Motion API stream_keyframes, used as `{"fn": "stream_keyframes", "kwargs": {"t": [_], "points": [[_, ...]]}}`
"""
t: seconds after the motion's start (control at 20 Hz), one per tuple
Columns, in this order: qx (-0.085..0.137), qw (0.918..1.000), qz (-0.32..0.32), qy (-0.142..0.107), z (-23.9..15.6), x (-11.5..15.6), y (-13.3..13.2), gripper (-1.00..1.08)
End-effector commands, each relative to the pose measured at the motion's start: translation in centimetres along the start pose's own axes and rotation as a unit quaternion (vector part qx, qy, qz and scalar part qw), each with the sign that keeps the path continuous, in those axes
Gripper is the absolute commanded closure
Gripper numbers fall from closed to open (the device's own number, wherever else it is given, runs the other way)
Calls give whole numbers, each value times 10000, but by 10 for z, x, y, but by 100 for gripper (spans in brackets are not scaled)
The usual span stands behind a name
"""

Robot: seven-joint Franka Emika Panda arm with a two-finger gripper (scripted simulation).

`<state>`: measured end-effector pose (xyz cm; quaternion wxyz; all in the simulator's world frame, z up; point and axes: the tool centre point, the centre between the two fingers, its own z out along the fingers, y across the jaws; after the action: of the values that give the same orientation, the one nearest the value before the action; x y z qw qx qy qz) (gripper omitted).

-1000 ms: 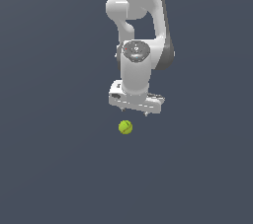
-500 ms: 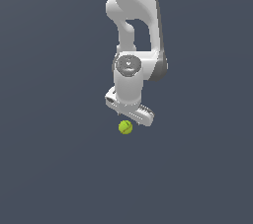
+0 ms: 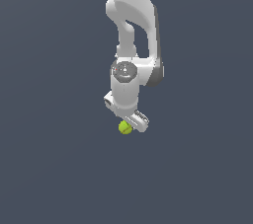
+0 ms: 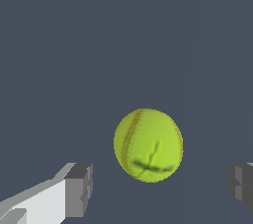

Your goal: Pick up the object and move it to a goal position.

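The end effector (image 4: 158, 188) is standing spread wide, gripping nothing, with the ball (image 4: 148, 145) lying below its fingers (image 4: 79, 188), touching neither. The ball (image 3: 125, 128) is resting on the grey surface. Grasp, lift and transfer are judged outstanding.

No legible text or numbers anywhere (perhaps only seam marks on the ball (image 4: 148, 145)).
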<state>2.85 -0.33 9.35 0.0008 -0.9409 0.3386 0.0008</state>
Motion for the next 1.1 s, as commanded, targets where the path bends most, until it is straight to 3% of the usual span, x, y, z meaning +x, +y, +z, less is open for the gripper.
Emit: {"fn": "stream_keyframes", "kwargs": {"t": [0.0,1.0,1.05], "points": [[-4,10000,83,9,2,1,1,-92],[-5,10000,98,10,52,2,1,-92],[-5,10000,98,10,52,2,1,108]]}}
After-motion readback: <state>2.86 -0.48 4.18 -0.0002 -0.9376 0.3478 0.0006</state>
